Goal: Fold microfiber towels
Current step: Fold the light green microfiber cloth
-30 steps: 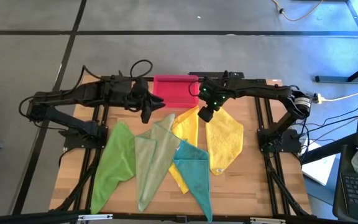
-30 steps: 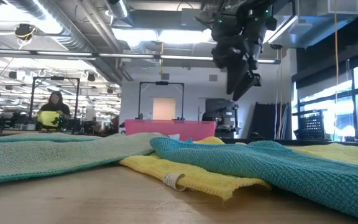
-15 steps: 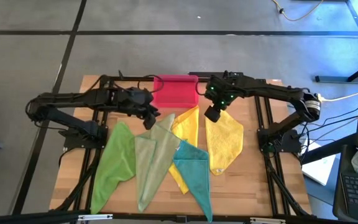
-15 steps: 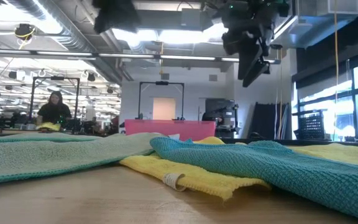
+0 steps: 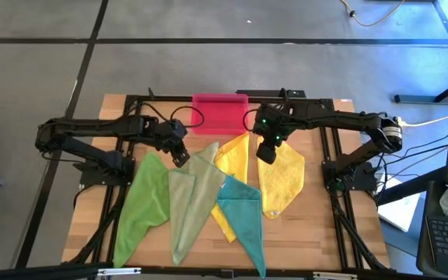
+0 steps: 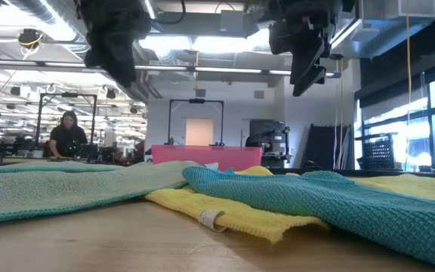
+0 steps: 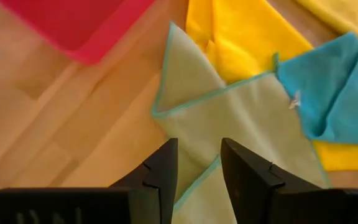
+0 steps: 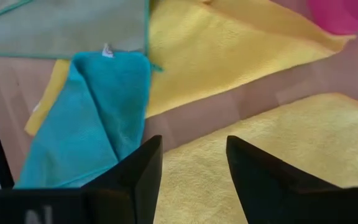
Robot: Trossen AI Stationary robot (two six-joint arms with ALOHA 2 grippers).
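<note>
1. Five thin square microfiber towels counted, fanned across the wooden table (image 5: 317, 210): one bright green towel (image 5: 145, 198), one pale olive towel with teal edging (image 5: 193, 194), two yellow, one teal towel (image 5: 242, 214).
2. One yellow towel (image 5: 282, 175) lying flat towards the right; the other yellow towel (image 5: 236, 159) partly under the olive and teal ones.
3. All unfolded or loosely creased, corners overlapping at the middle.
4. One pink rectangular plastic tray (image 5: 218, 113) at the far edge.
5. Left gripper (image 5: 180, 156) above the olive towel's far corner, jaws parted narrowly, holding nothing.
6. Right gripper (image 5: 265, 152) above the flat yellow towel, jaws apart, empty.
</note>
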